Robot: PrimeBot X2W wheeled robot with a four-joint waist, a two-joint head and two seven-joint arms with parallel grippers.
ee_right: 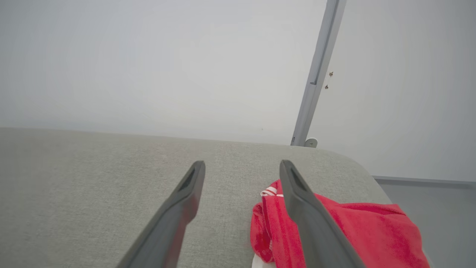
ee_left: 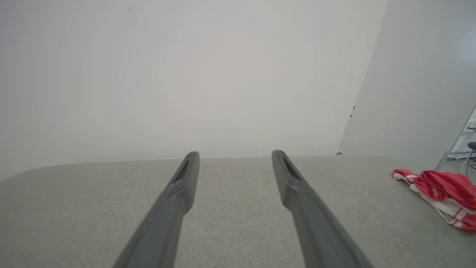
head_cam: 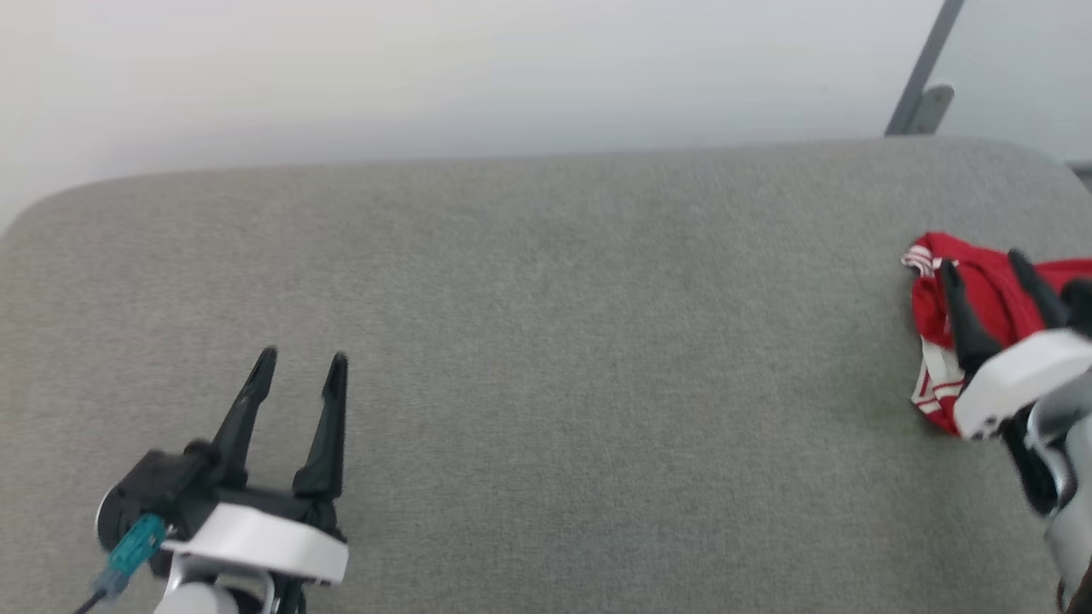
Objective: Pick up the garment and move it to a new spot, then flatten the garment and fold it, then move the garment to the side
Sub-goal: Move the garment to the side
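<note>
- Right gripper (head_cam: 981,264): jaws apart and empty, poised over the garment (head_cam: 994,290), which sits slightly to its right.
- Garment: a bunched heap at the right end of the grey cushion (head_cam: 546,341).
- Left gripper (head_cam: 304,354): jaws apart, well away from the garment, so the right arm is nearer.

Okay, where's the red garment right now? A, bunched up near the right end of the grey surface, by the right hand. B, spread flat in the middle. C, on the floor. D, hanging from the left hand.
A: the garment lies crumpled at the right end of the grey surface, with the open right hand at it.
</note>
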